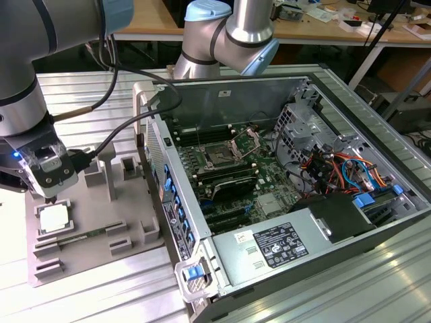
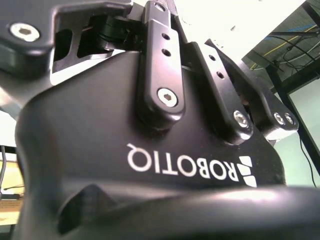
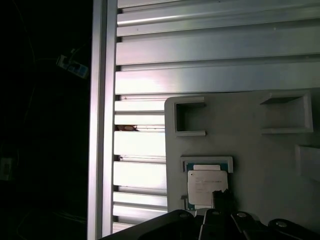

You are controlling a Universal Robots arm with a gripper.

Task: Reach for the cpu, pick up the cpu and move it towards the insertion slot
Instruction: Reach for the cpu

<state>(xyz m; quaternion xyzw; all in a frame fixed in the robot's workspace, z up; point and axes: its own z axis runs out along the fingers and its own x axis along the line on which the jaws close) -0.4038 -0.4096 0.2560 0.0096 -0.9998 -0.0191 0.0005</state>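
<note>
The cpu [image 1: 55,219], a small square chip with a pale shiny top, lies flat in a recess near the left edge of the grey tray [image 1: 101,232] on the exterior view's left. My gripper [image 1: 49,195] hangs just above the chip's far edge, pointing down. In the first wrist view the cpu [image 3: 206,186] lies in its framed pocket on the tray [image 3: 250,150], with the gripper's dark tip overlapping the chip's lower corner. The second wrist view shows the gripper's black body [image 2: 150,150] from close up. The insertion slot [image 1: 220,157], a dark square socket with its steel bracket raised, sits inside the open computer case.
The open computer case [image 1: 316,87] stands to the right of the tray, its side wall [image 1: 168,195] between tray and socket. A grey power-supply box [image 1: 276,245] sits at its front. Another arm [image 1: 229,33] stands behind the case. Upright tray posts [image 1: 108,171] rise beside my gripper.
</note>
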